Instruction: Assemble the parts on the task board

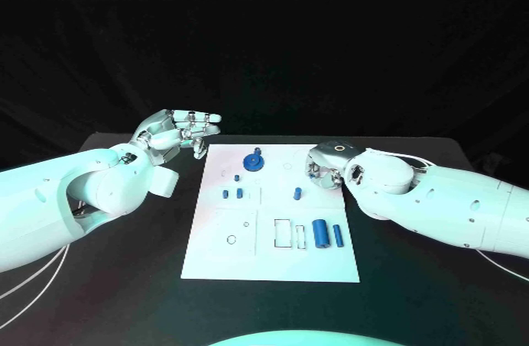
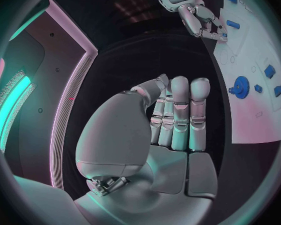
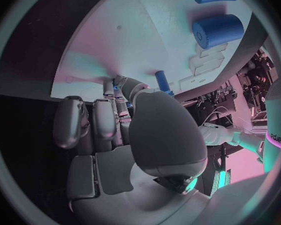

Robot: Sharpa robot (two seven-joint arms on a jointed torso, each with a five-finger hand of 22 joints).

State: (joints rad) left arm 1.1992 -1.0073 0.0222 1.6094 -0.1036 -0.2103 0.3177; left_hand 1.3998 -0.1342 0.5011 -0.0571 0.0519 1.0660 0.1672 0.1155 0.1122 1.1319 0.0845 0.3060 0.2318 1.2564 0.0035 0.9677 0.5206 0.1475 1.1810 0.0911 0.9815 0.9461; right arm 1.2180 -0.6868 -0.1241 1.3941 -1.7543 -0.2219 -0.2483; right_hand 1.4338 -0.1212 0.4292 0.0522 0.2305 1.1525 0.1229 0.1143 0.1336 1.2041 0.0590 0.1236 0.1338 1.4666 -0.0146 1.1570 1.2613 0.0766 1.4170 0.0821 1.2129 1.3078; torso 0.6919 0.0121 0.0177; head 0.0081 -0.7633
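1. My left hand (image 1: 182, 132) hovers over the black tabletop (image 1: 132, 285) just beside the far left corner of the white rectangular task board (image 1: 276, 262); its fingers (image 2: 178, 115) stand straight and together, holding nothing.
2. My right hand (image 1: 323, 165) rests at the board's right edge, fingers curled down; whether they pinch anything I cannot tell.
3. On the board lie a blue toothed gear (image 1: 254, 161), a thick blue cylinder (image 1: 319, 233) and a thin blue rod (image 1: 337, 235); a small blue peg (image 1: 297, 194) lies near my right hand.
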